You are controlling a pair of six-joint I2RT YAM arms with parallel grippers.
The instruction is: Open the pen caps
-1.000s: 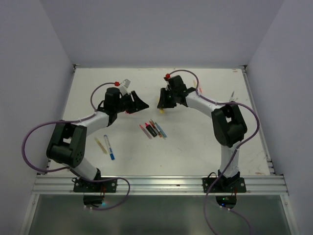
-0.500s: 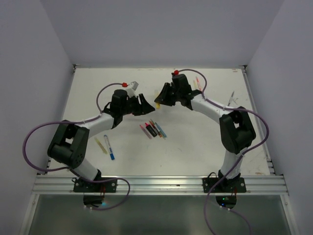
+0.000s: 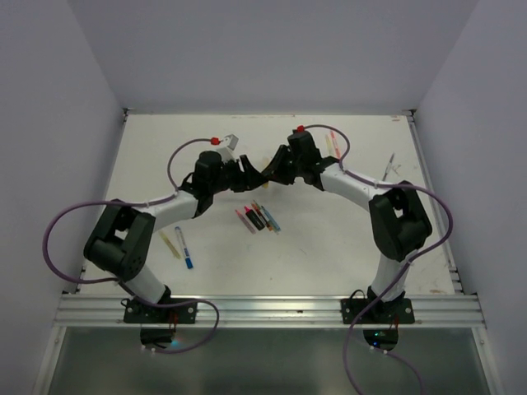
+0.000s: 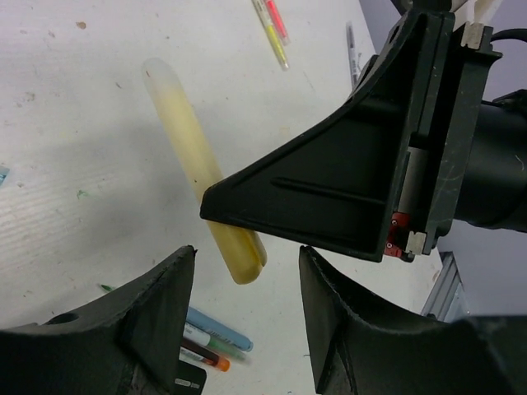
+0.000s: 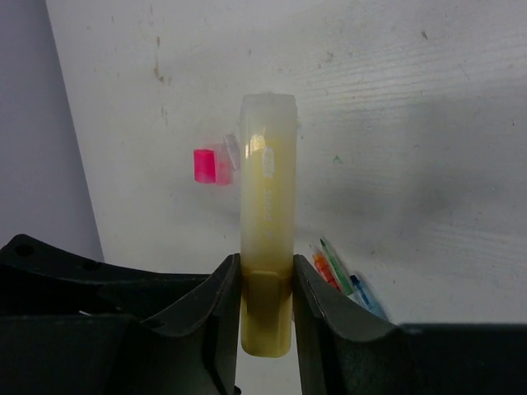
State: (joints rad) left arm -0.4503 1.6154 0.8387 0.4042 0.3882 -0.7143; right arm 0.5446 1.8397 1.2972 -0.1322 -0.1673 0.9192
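Right gripper is clamped on the yellow highlighter close to its cap, held above the table with its pale clear tail pointing away, and the left gripper hovers close by, jaws apart, nothing in them. Trouble spot: those open jaws sit by the cap, at the gripped end, so closing here could pinch barrel or bump the right fingers, and a crooked tug might lever the highlighter loose.
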